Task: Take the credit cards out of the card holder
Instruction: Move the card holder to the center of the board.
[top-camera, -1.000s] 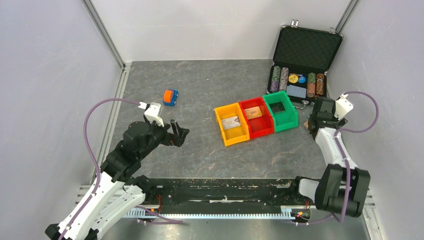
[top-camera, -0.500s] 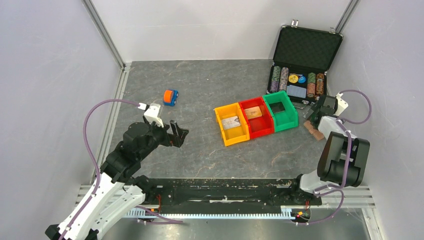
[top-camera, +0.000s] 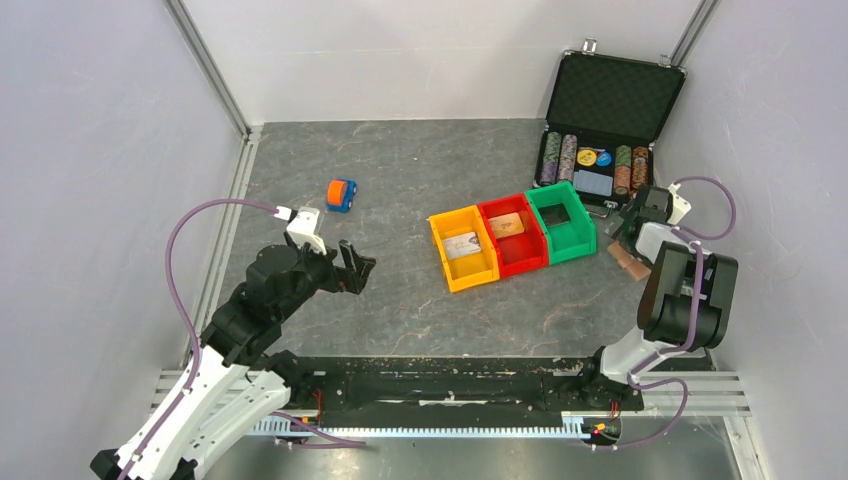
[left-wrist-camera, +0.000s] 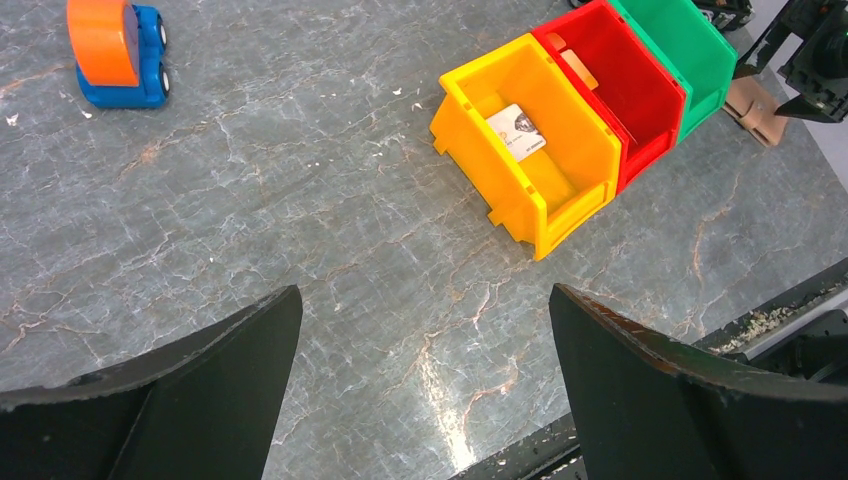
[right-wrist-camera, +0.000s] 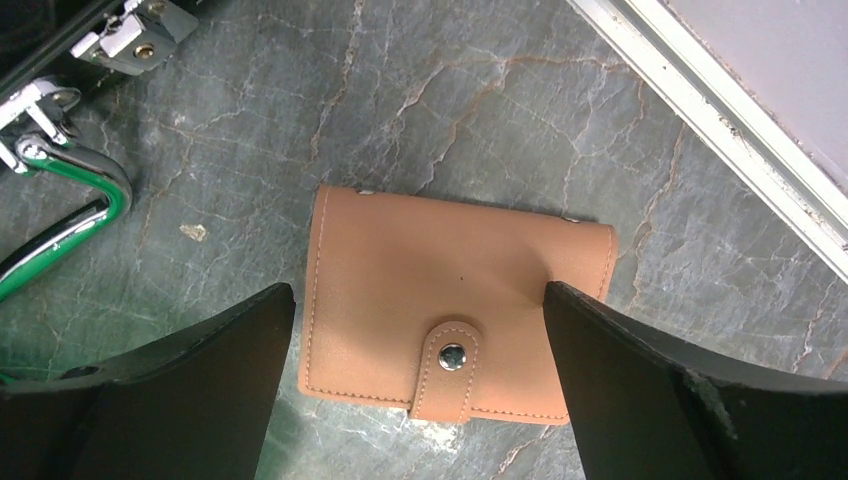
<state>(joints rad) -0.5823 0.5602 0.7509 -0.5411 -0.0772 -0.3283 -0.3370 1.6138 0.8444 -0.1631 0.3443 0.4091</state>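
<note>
1. My right gripper (right-wrist-camera: 415, 300) sits above the card holder (right-wrist-camera: 455, 300) with jaws spread wide and clamped on nothing; I cannot tell whether my fingers (right-wrist-camera: 640, 400) touch the leather
2. The card holder lies flat on the table (top-camera: 400, 170) just right of the green bin (top-camera: 562, 222), apart from it, folded shut with its snap tab fastened
3. My left gripper (left-wrist-camera: 422, 292) hovers well to the left of the green bin, jaws wide apart and empty
4. The red bin (top-camera: 512, 236) touches the green bin's left side and holds one tan credit card (top-camera: 507, 225)
5. The yellow bin (left-wrist-camera: 525, 150), one place further left of the green bin, holds one pale credit card (left-wrist-camera: 518, 132)
6. The black chip case (top-camera: 610, 110) stands open just behind the green bin
7. The toy car (top-camera: 341, 194) rests far to the left of the green bin
</note>
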